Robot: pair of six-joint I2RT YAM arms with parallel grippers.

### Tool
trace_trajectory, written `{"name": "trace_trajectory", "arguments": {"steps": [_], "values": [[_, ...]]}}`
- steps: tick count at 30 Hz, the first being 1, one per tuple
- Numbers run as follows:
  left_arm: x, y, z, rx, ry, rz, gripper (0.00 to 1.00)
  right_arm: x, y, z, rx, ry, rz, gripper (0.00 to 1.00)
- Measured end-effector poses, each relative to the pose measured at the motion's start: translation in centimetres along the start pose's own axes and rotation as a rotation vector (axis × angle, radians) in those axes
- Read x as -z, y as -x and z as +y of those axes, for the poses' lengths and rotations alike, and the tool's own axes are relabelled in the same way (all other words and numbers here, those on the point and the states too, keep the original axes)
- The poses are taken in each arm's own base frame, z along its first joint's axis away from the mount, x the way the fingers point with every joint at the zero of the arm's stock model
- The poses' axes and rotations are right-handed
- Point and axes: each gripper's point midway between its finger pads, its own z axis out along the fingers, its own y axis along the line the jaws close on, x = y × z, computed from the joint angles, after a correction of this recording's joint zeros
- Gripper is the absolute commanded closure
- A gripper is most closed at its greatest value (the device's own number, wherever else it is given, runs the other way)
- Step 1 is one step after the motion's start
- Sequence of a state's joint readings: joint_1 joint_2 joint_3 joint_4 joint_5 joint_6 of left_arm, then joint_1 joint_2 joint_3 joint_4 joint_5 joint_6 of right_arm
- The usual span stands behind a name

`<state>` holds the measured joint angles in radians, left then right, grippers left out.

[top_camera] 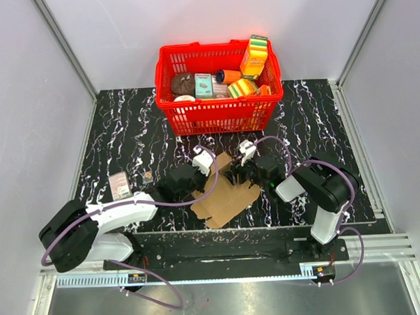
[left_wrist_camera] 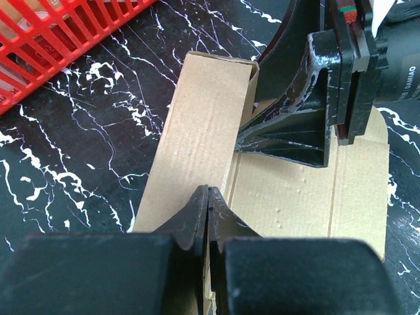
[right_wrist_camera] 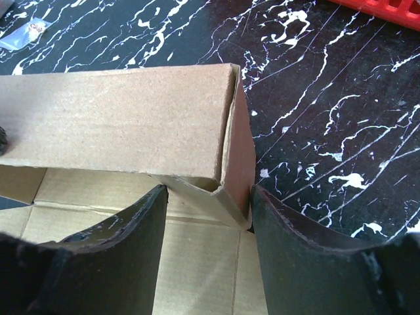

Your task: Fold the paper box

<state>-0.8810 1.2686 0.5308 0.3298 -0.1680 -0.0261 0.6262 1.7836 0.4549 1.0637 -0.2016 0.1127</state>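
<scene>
The paper box (top_camera: pixel 229 197) is a brown cardboard sheet lying partly folded on the black marbled table between my arms. One long panel (left_wrist_camera: pixel 197 131) is raised as a wall. My left gripper (top_camera: pixel 205 180) is shut (left_wrist_camera: pixel 209 197), pinching the edge of the raised panel. My right gripper (top_camera: pixel 236 176) is open (right_wrist_camera: pixel 207 200). Its fingers (right_wrist_camera: pixel 125 249) straddle the end corner of the box (right_wrist_camera: pixel 125 118), where a small flap is bent inward. One right finger (left_wrist_camera: pixel 295 138) rests on the flat sheet in the left wrist view.
A red plastic basket (top_camera: pixel 215 115) with several colourful packages stands just behind the box and shows in the left wrist view (left_wrist_camera: pixel 52 39). A small clear packet (top_camera: pixel 119 184) and a tiny object (top_camera: pixel 148 176) lie to the left. Grey walls close the sides.
</scene>
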Motion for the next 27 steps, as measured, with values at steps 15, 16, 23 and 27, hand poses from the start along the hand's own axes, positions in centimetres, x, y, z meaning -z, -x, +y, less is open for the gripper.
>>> {"name": "trace_trajectory", "arguments": {"steps": [15,16,23,27], "values": [[0.03,0.17,0.16,0.008,-0.013,-0.004,1.0,-0.51,-0.66,-0.26,0.025,0.005,-0.013,0.62],[0.02,0.17,0.18,0.008,-0.013,-0.004,1.0,-0.51,-0.65,-0.27,0.026,0.005,-0.013,0.62],[0.01,0.15,0.22,0.009,-0.014,-0.003,1.0,-0.59,-0.4,-0.26,0.035,0.007,-0.026,0.73],[0.0,0.16,0.27,0.01,-0.015,-0.003,1.0,-0.7,-0.63,-0.33,0.038,0.008,-0.028,0.81]]}}
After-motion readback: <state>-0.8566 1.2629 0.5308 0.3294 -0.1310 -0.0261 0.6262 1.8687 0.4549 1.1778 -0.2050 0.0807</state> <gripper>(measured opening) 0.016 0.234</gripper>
